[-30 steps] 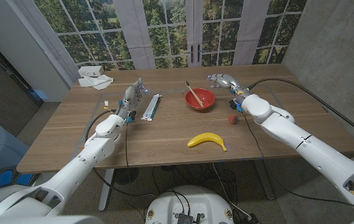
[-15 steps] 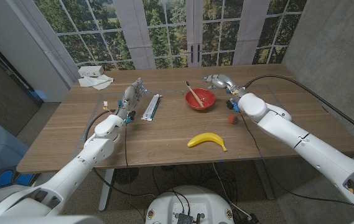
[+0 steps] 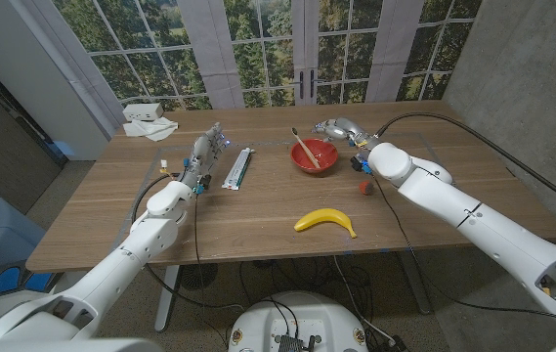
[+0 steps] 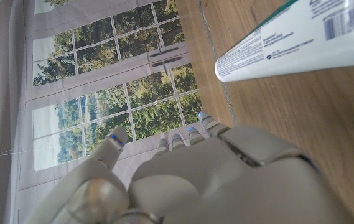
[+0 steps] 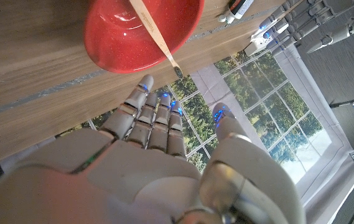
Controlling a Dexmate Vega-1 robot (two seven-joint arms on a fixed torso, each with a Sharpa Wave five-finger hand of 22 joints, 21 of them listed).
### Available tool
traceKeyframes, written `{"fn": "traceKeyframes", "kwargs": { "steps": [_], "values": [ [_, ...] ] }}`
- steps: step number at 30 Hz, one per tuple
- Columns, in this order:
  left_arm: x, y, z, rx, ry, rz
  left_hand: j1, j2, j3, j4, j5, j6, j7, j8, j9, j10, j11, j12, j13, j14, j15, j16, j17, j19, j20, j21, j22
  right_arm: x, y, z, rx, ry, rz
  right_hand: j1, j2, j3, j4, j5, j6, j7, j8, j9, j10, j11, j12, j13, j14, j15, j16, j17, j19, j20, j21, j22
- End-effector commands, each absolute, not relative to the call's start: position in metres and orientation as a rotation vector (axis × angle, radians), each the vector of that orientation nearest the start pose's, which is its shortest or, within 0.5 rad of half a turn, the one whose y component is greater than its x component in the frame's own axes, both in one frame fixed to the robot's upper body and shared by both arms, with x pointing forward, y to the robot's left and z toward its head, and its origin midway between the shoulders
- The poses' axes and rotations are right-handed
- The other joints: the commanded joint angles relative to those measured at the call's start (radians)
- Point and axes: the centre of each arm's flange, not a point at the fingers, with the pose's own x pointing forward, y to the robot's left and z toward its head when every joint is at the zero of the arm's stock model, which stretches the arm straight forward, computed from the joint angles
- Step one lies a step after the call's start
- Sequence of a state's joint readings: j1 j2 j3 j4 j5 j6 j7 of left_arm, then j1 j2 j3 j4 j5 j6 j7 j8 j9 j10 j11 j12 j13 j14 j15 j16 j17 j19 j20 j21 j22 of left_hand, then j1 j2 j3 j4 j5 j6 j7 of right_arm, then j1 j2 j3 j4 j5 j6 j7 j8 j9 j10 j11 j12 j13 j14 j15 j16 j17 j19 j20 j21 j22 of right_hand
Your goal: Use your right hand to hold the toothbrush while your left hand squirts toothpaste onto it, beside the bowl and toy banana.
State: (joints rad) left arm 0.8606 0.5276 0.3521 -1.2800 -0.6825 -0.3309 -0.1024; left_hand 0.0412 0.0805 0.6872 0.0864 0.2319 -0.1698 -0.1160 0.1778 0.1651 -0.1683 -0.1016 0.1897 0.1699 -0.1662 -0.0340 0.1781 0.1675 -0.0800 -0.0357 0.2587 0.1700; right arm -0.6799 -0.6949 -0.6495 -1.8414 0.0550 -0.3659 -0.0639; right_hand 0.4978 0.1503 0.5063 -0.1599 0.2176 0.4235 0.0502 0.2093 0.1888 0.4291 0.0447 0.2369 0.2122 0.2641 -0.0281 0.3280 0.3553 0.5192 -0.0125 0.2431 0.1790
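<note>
A wooden-handled toothbrush leans in the red bowl at the table's far middle; in the right wrist view the toothbrush juts over the bowl's rim. My right hand hovers just right of and behind the bowl, fingers stretched out toward it, holding nothing; in its wrist view the right hand is near the brush head. The white toothpaste tube lies left of the bowl. My left hand stands beside the tube, fingers extended, empty. The toy banana lies nearer the front.
A small red object sits right of the bowl under my right forearm. A white tissue pack lies at the far left corner. Bare wood stretches across the front and left of the table.
My right hand has moved left, from right of the bowl to close by its far rim and the toothbrush. The left arm has stayed still.
</note>
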Motion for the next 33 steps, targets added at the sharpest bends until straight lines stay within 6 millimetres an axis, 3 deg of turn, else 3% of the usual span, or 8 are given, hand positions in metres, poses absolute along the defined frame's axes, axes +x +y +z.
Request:
{"fn": "traceKeyframes", "kwargs": {
  "steps": [1, 13, 33],
  "values": [
    [0.646, 0.307, -0.037, -0.046, -0.610, -0.242, -0.008, 0.080, 0.003, -0.004, 0.003, -0.008, 0.007, 0.001, 0.005, -0.068, 0.005, 0.001, 0.004, -0.043, -0.079, 0.001, 0.003, 0.006, -0.091, -0.001, 0.003, 0.596, -0.147, 0.047, -0.903, -0.480, 0.179, 0.013, 0.010, -0.005, 0.001, -0.001, 0.030, 0.006, 0.012, 0.002, 0.027, 0.002, 0.011, 0.005, -0.009, -0.002, -0.001, 0.007, -0.010, -0.006, -0.008, 0.004],
    [0.645, 0.310, -0.039, -0.049, -0.614, -0.241, -0.009, 0.079, 0.003, -0.005, 0.003, -0.009, 0.006, 0.001, 0.005, -0.067, 0.005, 0.000, 0.004, -0.042, -0.079, 0.001, 0.003, 0.008, -0.091, -0.006, 0.003, 0.596, -0.134, 0.045, -0.997, -0.425, 0.093, 0.053, 0.010, 0.002, -0.016, 0.003, 0.034, -0.004, 0.009, 0.003, 0.031, -0.012, 0.013, 0.013, -0.006, -0.025, 0.000, 0.008, -0.009, -0.031, -0.011, 0.003],
    [0.639, 0.312, -0.041, -0.049, -0.622, -0.238, -0.009, 0.083, 0.005, -0.004, 0.003, -0.012, 0.010, 0.001, 0.005, -0.066, 0.007, 0.000, 0.004, -0.042, -0.078, 0.000, 0.004, 0.012, -0.090, -0.013, 0.004, 0.605, -0.119, 0.041, -1.057, -0.384, 0.067, 0.093, 0.004, -0.006, -0.014, 0.004, 0.026, -0.010, 0.002, 0.005, 0.030, -0.025, 0.012, 0.023, 0.031, -0.033, 0.021, 0.019, 0.019, -0.034, -0.001, 0.005]
  ]
}}
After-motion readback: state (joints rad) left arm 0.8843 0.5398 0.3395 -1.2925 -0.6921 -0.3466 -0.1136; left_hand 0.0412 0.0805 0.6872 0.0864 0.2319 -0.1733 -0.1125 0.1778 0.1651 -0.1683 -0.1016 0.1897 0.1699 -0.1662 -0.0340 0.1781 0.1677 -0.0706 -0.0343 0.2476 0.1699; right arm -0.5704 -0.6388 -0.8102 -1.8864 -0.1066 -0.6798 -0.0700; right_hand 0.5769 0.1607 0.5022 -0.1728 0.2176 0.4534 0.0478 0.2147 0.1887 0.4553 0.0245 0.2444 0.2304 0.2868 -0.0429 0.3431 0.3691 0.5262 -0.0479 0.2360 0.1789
